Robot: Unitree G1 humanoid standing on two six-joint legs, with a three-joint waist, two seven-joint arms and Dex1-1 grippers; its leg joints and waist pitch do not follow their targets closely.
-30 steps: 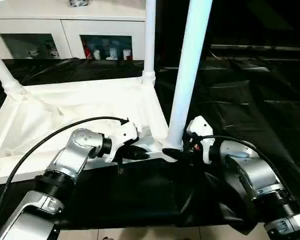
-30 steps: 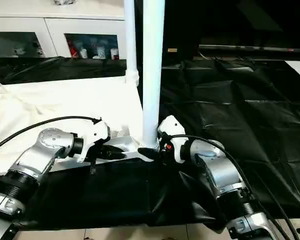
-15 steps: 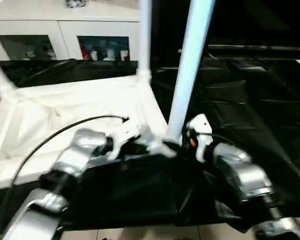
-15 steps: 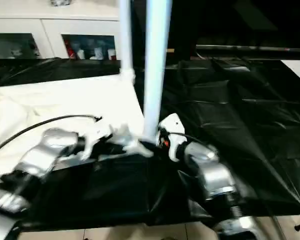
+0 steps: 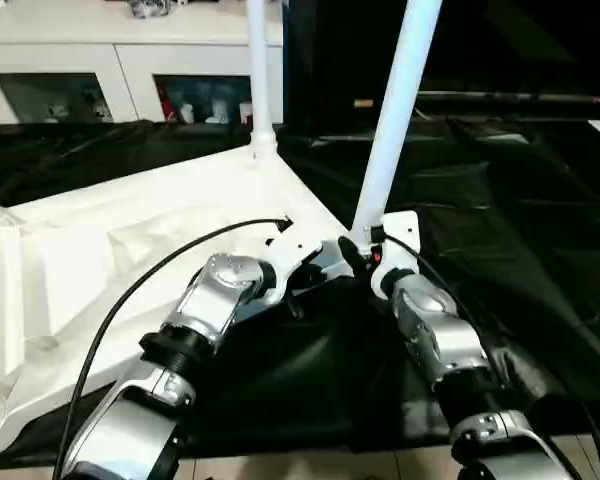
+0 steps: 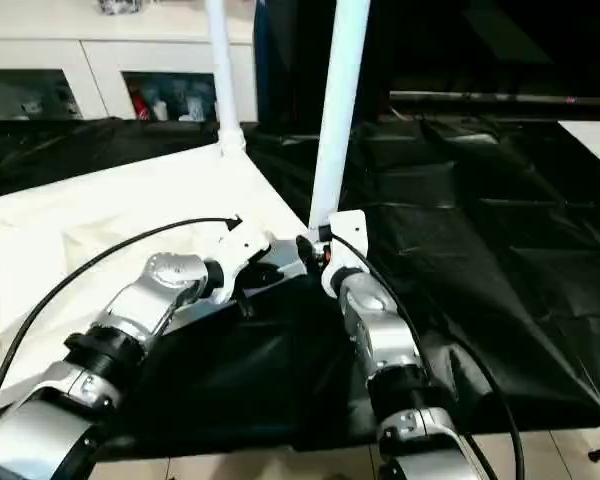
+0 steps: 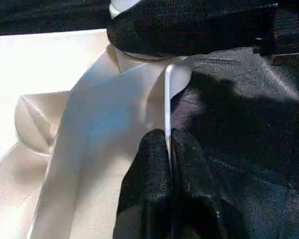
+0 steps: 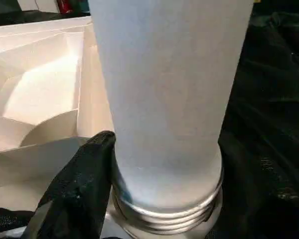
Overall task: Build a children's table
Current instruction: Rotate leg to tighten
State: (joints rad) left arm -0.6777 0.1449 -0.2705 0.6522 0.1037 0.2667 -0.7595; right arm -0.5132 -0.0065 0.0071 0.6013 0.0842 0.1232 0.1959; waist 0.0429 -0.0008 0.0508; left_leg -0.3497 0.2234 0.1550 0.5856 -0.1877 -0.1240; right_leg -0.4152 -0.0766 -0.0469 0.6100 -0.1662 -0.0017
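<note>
The upturned tabletop [image 5: 130,240] lay on a black sheet [image 5: 500,200], stretching away from both grippers toward the robot's left and toward a white cabinet [image 5: 130,70] at the back. Its near corner sat right between the two grippers.

The left gripper [image 5: 298,296] met that corner from the tabletop's side. In the left wrist view its two black fingers [image 7: 152,169] were pressed together on the thin raised rim [image 7: 167,104], one pad on each face of the wall, with almost no gap between them. The rim ran straight ahead from the fingertips to the round corner socket [image 7: 154,64], just beyond the fingers, where a black finger of the other gripper lay across it.

The right gripper [image 5: 352,256] came at the same corner from the sheet's side. A long white leg [image 5: 392,120] stood in the socket directly ahead of it, leaning slightly away to the robot's right as it rose. In the right wrist view the leg [image 8: 164,89] stood between the jaws, which were set wide around its foot; one black finger [image 8: 84,174] lay against the base, just above the ridged collar [image 8: 169,209] where the leg entered the socket. The opposite finger showed dark on the right side of the leg's base.

A second leg [image 5: 259,70] stood upright in the far corner socket, well beyond both grippers, in front of the cabinet.
</note>
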